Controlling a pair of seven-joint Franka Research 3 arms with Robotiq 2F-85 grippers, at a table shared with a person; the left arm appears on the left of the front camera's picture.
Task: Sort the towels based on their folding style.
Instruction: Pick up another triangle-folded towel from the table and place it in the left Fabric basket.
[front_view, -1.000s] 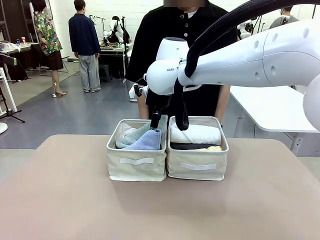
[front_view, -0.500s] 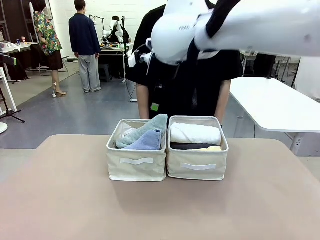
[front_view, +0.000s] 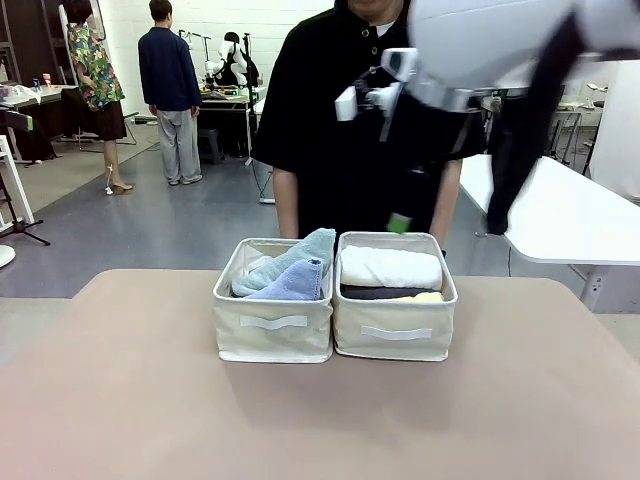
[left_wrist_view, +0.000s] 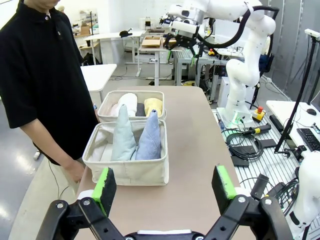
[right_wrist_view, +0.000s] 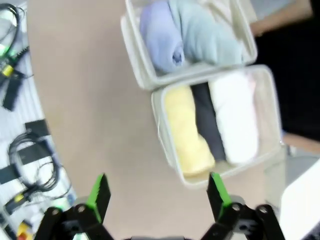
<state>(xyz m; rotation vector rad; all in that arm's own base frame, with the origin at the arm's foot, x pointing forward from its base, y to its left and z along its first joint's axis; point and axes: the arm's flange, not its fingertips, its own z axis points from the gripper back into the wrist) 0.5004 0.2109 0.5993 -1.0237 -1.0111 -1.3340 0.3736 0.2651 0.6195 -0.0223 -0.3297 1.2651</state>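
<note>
Two bins (front_view: 274, 340) sit side by side at centre of the front view, and the towels are already seen inside them: the light blue cone (front_view: 295, 282) and pale teal cone (front_view: 300, 252) in the left-of-frame bin, the white roll (front_view: 390, 267), dark grey roll (front_view: 385, 293) and yellow roll (front_view: 425, 297) in the right-of-frame one; pink can't be made out. Little risk is judged to remain w/ sorting itself; what could go wrong is a bin rim being clipped or a cone toppled if an arm swings low over the bins, esp. w/ the person (front_view: 360, 130) standing just behind them. The right gripper (right_wrist_view: 156, 197) is spread wide, nothing held; the rolls lie above its pads in frame, well apart. The left gripper (left_wrist_view: 165, 184) is likewise splayed and empty, w/ the cones upright in frame centre, beyond the fingertips, not touched.
</note>
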